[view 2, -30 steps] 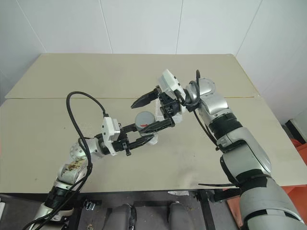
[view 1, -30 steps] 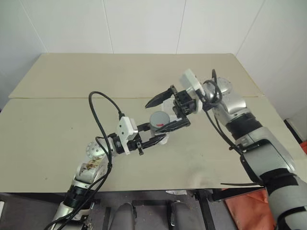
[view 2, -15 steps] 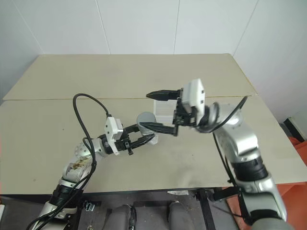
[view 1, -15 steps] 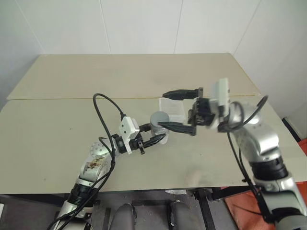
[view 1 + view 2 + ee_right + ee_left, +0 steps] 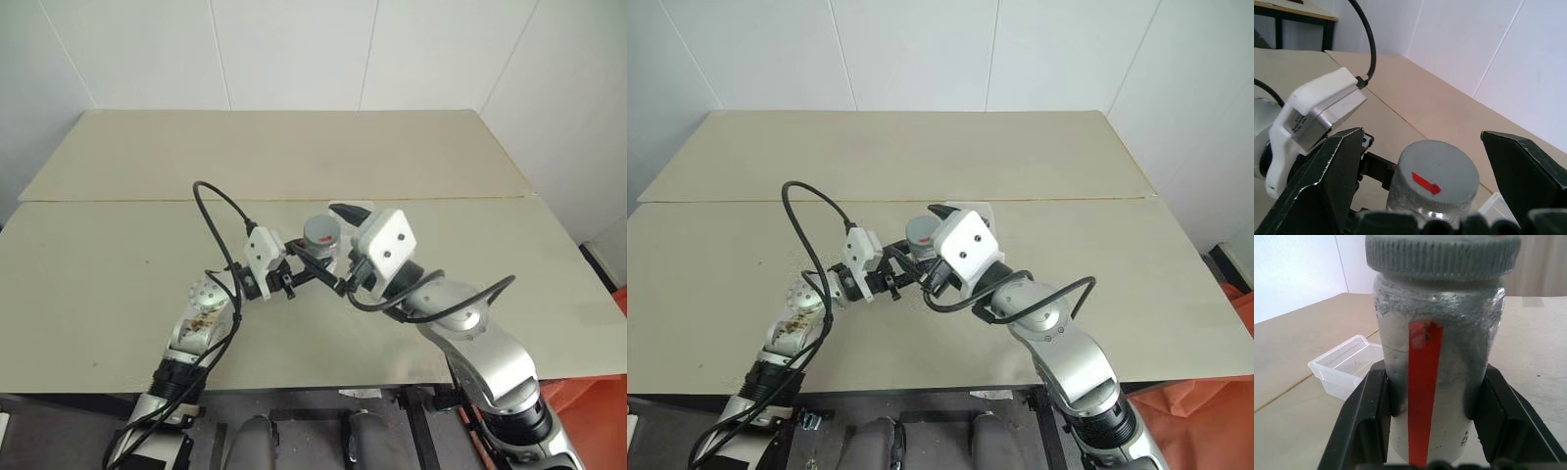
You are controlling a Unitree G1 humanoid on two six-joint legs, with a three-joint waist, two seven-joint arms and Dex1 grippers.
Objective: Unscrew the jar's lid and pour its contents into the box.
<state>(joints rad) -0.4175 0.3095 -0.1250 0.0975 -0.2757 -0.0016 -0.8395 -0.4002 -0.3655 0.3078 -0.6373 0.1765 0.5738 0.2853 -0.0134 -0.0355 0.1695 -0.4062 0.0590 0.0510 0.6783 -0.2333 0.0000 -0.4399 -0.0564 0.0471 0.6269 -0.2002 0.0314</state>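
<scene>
Right wrist view: right end effector (image 5: 1440, 196) is hovering with fingers spread wide around the lid (image 5: 1439, 175). Left end effector (image 5: 1432, 426) is clamping the jar (image 5: 1437, 362) above the surface, box (image 5: 1344, 364) beside it (unscrewing looks next: close, then twist).

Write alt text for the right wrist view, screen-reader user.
The right gripper stands open with a finger on each side of the grey lid, which is still on the jar. The lid carries a small red mark. The left gripper holds the jar from the side, over a beige table.
</scene>
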